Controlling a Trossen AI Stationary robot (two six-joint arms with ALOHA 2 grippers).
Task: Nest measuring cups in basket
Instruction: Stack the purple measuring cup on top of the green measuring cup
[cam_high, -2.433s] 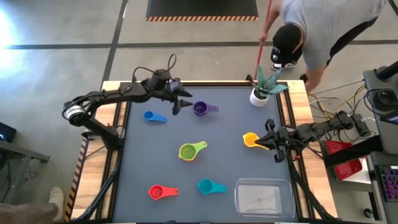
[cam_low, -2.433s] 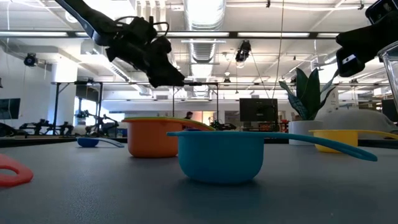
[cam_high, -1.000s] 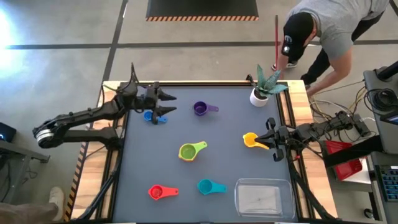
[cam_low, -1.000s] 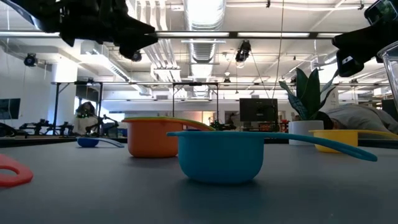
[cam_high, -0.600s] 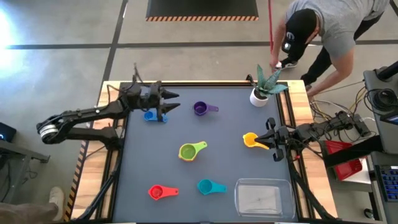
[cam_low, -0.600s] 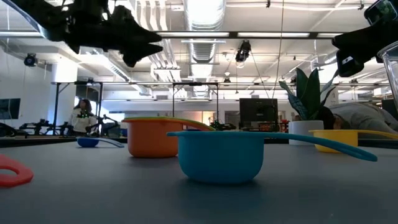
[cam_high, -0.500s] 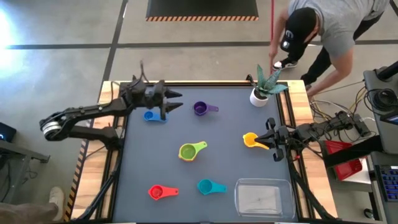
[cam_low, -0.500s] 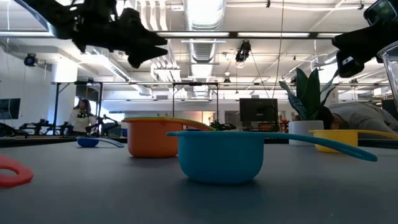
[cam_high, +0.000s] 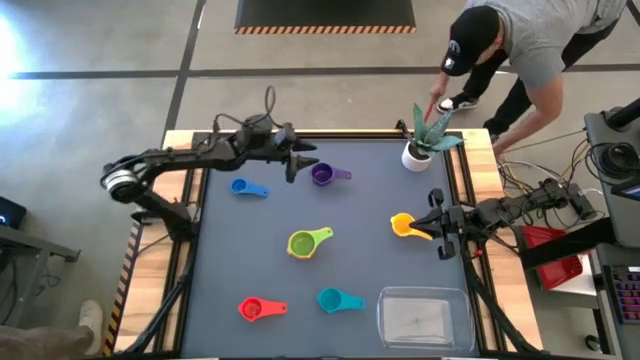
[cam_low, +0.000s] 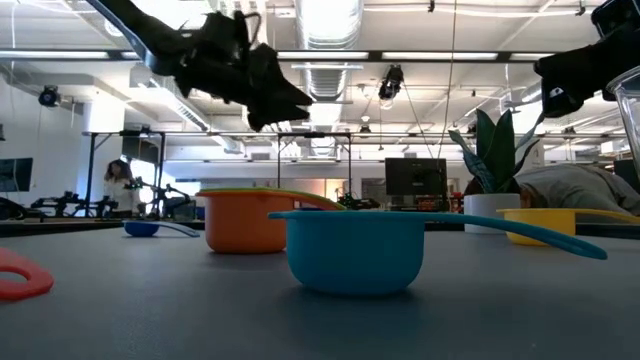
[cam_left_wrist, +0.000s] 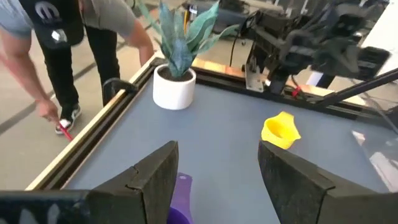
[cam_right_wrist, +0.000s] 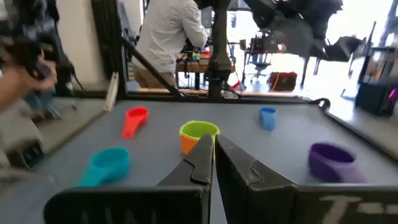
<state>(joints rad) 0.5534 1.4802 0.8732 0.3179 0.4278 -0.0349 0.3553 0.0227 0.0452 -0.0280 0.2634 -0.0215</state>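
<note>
My left arm reaches in from the table's left edge, elbow bent, forearm stretched toward the far middle of the table. The left gripper (cam_high: 296, 163) hangs above the surface with its fingers (cam_left_wrist: 155, 177) spread apart and nothing between them. The purple cup (cam_high: 322, 175) sits just ahead of and below the fingertips, untouched; the blue cup (cam_high: 240, 187) lies behind the gripper, near the forearm. The right arm comes in from the right edge, held well above the table and straight. The right gripper (cam_high: 436, 229) has its fingers (cam_right_wrist: 200, 163) pressed together, empty, with the yellow cup (cam_high: 402, 225) on the table well below its tip. The green cup (cam_high: 303, 243), stacked on an orange one, lies between both grippers. Red cup (cam_high: 251, 309), teal cup (cam_high: 331, 299) and the clear basket (cam_high: 424, 318) lie along the near edge, well apart from either tool.
</note>
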